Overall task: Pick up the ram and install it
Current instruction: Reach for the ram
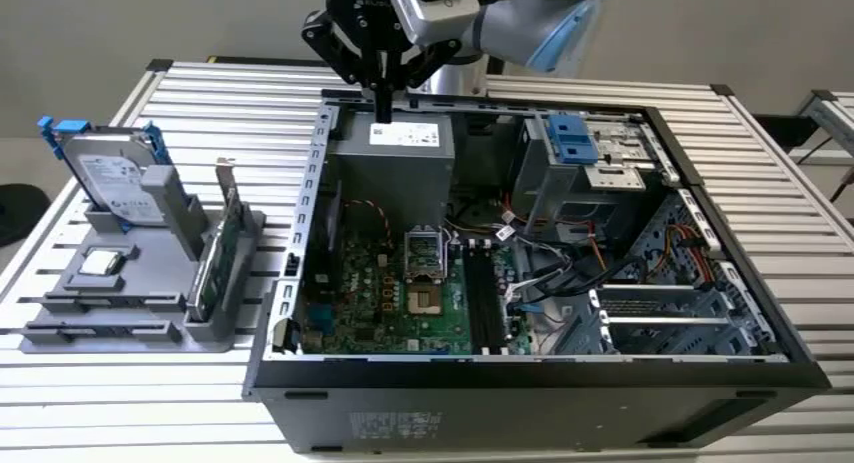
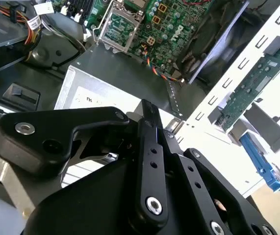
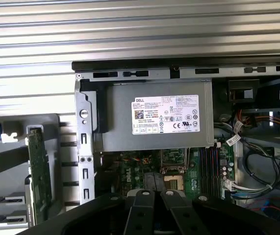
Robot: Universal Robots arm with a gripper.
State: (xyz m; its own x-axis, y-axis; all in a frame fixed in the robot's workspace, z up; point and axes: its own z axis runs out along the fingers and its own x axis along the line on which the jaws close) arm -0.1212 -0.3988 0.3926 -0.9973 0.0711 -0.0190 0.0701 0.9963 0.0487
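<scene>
My gripper (image 1: 384, 111) hangs above the back edge of the open computer case (image 1: 287, 313), over the grey power supply (image 1: 394, 158). Its black fingers (image 3: 144, 196) are pressed together with nothing between them. The black memory slots (image 1: 491, 308) of the green motherboard (image 1: 374, 293) lie well below and in front of the gripper. In the first wrist view the memory slots (image 3: 210, 166) lie just below the power supply (image 3: 154, 122).
A grey rack (image 1: 120, 318) on the exterior view's left holds a silver hard drive with blue rails (image 1: 114, 178), a green card with a metal bracket (image 1: 216, 248) and a small square chip (image 1: 100, 263). Cables and a drive cage (image 1: 587, 158) crowd the case's right half.
</scene>
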